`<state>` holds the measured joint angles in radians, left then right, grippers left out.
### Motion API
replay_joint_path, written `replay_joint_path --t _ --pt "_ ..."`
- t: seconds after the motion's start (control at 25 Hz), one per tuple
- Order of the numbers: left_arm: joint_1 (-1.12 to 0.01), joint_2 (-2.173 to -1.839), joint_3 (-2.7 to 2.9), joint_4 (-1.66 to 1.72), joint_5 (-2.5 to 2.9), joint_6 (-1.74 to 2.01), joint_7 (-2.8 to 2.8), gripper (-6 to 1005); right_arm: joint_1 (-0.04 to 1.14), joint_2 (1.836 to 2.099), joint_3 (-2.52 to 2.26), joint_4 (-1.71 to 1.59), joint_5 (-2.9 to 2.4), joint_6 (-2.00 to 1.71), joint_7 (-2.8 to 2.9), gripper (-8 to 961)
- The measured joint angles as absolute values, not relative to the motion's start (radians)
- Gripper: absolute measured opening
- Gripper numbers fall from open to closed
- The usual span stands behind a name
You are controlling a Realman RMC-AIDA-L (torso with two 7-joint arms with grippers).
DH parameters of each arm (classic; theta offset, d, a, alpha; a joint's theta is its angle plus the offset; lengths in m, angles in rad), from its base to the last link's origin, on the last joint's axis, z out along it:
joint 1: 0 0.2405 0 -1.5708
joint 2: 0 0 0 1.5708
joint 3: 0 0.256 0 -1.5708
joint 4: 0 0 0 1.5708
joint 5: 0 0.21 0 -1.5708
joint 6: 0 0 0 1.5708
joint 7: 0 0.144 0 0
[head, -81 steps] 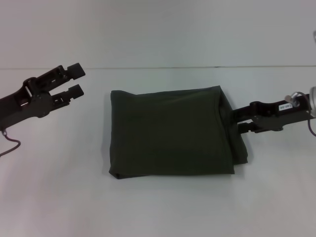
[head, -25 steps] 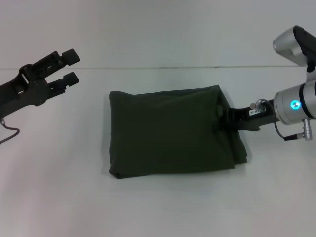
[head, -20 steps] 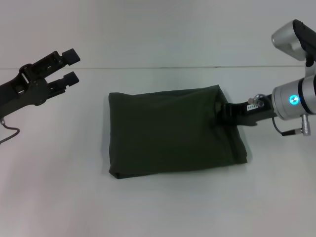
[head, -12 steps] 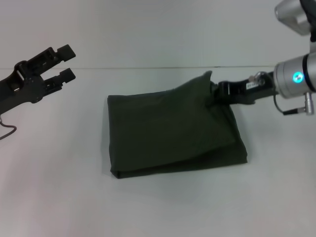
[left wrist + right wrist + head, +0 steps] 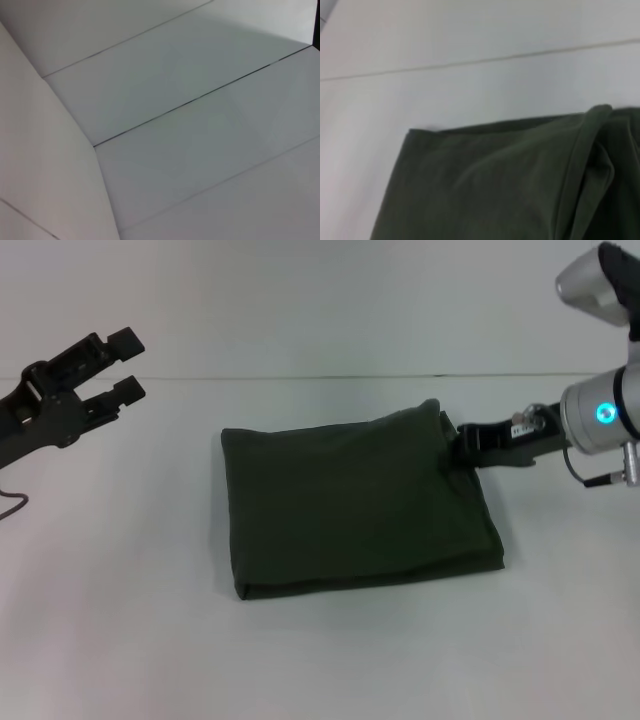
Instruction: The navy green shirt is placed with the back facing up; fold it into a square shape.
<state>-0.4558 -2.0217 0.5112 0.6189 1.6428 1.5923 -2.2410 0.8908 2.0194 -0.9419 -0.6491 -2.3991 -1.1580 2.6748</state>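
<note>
- Dark olive-green cotton shirt [image 5: 355,502], folded into a thick, roughly square pad, lies flat near the middle of the plain white table [image 5: 320,660], plain side up, with no lettering showing.
- Its layered edges show along the near side and at my right, where the folds stack unevenly.
- My right gripper [image 5: 461,441] reaches in from the right and meets the shirt's far right corner; its tips are lost against the dark cloth, so I cannot tell whether they pinch it or stand apart.
- That corner sits slightly raised beside the gripper, and my right wrist view shows a hemmed edge [image 5: 580,160] running across the cloth.
- My left gripper [image 5: 125,365] hovers well apart from the shirt, off to my left above the table, its two black fingers spread and holding nothing.
</note>
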Motion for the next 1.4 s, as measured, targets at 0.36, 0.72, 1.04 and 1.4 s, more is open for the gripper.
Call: replay_joint_path --t 0.36,0.72,1.04,1.4 --pt "-0.459 -2.023 0.5 0.617 1.643 1.587 -2.236 906 0.884 1.997 -0.942 -0.588 -2.421 -1.119 2.682 43" --pt "-0.455 -2.023 0.479 0.617 1.643 1.586 -2.228 906 0.888 1.99 -0.935 -0.576 -2.534 -1.068 2.763 126" --pt "-0.45 -2.024 0.481 0.617 1.647 1.592 -2.228 906 0.861 1.957 -0.892 -0.66 -2.524 -1.118 2.789 306" --pt "-0.434 -1.982 0.567 0.619 1.748 1.68 -2.271 906 0.638 1.924 -0.603 -0.724 -1.944 -1.472 2.347 344"
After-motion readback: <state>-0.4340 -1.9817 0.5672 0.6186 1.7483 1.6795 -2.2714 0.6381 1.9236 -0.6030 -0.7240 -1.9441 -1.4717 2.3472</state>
